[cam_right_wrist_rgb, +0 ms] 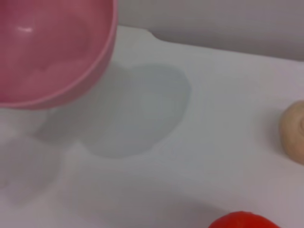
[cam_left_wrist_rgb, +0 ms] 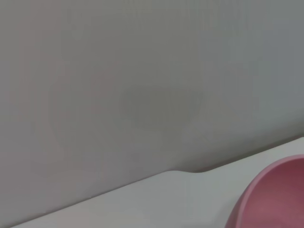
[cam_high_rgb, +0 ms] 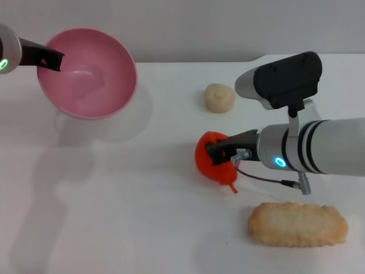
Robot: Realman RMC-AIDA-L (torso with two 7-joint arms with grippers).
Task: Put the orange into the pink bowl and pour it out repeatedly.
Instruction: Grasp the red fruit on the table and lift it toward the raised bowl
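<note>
The pink bowl point(cam_high_rgb: 88, 74) is held up above the table at the far left, tilted with its empty inside facing me. My left gripper point(cam_high_rgb: 54, 60) is shut on its rim. The bowl also shows in the left wrist view point(cam_left_wrist_rgb: 275, 194) and the right wrist view point(cam_right_wrist_rgb: 47, 47). The orange point(cam_high_rgb: 208, 162) rests on the white table near the middle. My right gripper point(cam_high_rgb: 219, 153) reaches it from the right, with dark fingers closing over its top. A sliver of the orange shows in the right wrist view point(cam_right_wrist_rgb: 242, 221).
A small beige bun point(cam_high_rgb: 219, 97) sits behind the orange and also shows in the right wrist view point(cam_right_wrist_rgb: 294, 130). A long flat tan bread piece point(cam_high_rgb: 297, 224) lies at the front right. A grey wall rises behind the table's far edge point(cam_high_rgb: 194, 61).
</note>
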